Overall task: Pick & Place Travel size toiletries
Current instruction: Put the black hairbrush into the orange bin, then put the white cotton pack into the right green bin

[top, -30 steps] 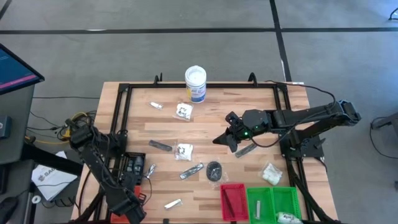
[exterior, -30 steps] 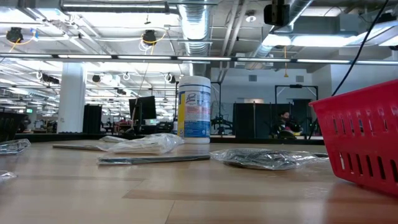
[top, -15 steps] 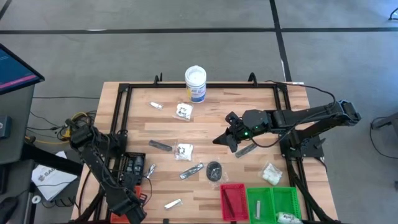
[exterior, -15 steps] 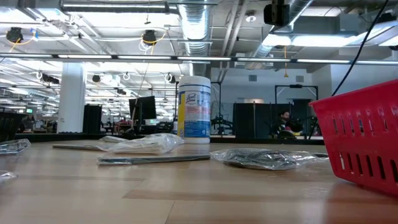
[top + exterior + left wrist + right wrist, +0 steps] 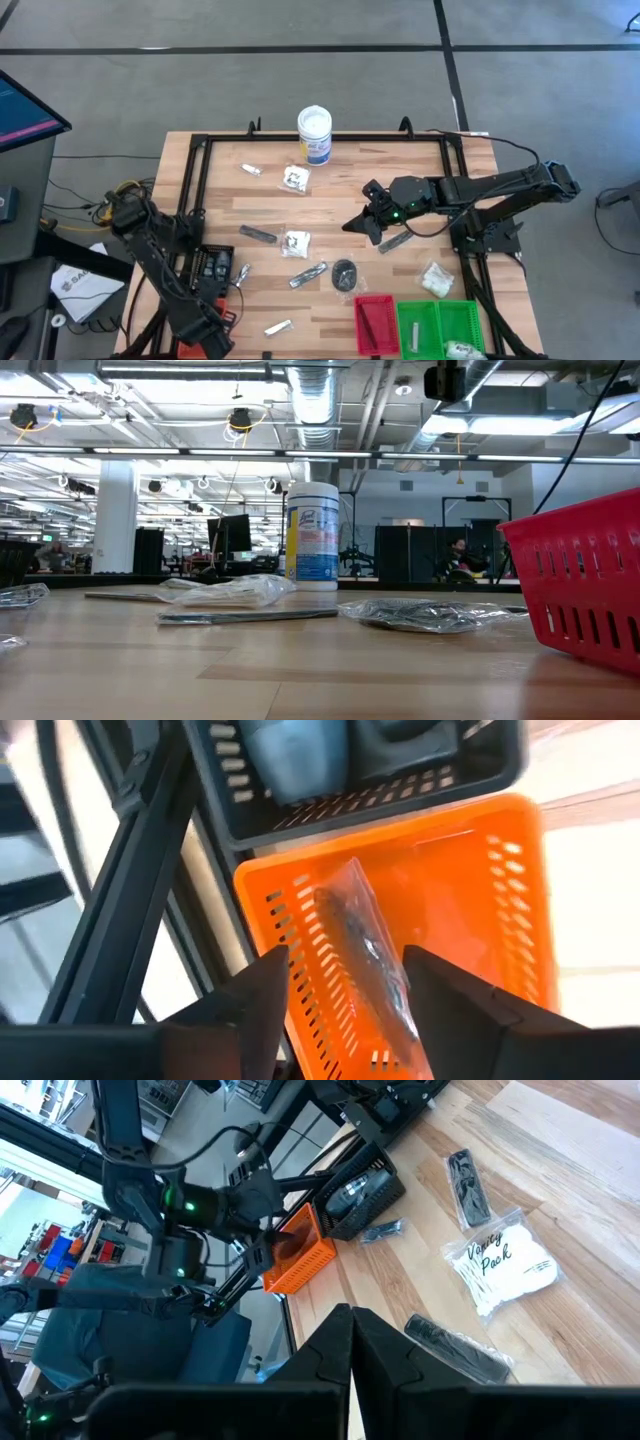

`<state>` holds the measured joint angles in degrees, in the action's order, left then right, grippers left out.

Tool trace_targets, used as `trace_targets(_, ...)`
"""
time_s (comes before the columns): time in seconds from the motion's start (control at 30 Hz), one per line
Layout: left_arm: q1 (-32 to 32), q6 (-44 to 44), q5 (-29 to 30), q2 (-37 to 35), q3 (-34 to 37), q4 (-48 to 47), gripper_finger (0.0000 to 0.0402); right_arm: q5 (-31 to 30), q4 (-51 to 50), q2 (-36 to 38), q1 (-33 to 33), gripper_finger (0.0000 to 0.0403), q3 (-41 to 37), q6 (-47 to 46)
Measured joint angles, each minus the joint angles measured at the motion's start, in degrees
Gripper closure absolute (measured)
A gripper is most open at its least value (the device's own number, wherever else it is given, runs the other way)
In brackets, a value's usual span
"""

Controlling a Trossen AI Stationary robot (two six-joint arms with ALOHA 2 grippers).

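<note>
Several travel-size toiletries lie scattered across the wooden table [image 5: 400, 170], and a good part of the scene is hard to read. At the near-left corner the left claw [image 5: 345, 995] hangs over an orange tray [image 5: 470, 900] with its two fingers set apart and nothing between them; a clear packet [image 5: 370, 960] with a slim dark thing inside lies in that tray, its long axis running from the tray's far rim toward the claw. From overhead the tray is mostly hidden under the left arm and only a sliver of orange shows. A dark basket [image 5: 300, 795] sits just beyond the tray, its contents blurred.

Right of centre, the right claw [image 5: 366, 227] is well above the table with its fingers pressed together, holding nothing that I can see. Just beside it lies a slim dark stick in clear wrap [image 5: 392, 242], angled. A Vanity Pack packet [image 5: 500, 1265] with white contents lies flat near the middle, a black stick in wrap [image 5: 468, 1185] to its left, another dark stick [image 5: 455, 1350] nearer, both lying slantwise. A dark round disc [image 5: 344, 272] rests in clear wrap near the red tray [image 5: 372, 325], which is cut off at the near edge, as is the green tray [image 5: 440, 325]. From table height the packets [image 5: 235, 592] are only crumpled film. The white tub [image 5: 314, 134] stands upright at the far side.
</note>
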<state>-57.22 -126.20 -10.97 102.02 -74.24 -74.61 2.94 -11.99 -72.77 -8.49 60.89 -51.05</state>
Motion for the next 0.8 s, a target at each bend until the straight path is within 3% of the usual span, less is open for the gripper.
trace_targets(0.33, -2.17, -2.4, 14.31, -8.64, -0.04, 0.41, 0.0206, 0.0, -0.02, 0.0, 0.0, 0.0403, -0.01, 0.0)
trace_targets(0.43, -2.14, -2.0, 16.22, -11.0, -0.07, 0.53, 0.0218, 0.01, -0.02, 0.0, 0.0, 0.0403, 0.01, 0.0)
trace_targets(0.8, -1.09, 1.38, 25.01, -13.1, -0.07, 3.87, 0.035, 0.2, -0.02, 0.0, 0.0, 0.0403, -0.01, 0.0)
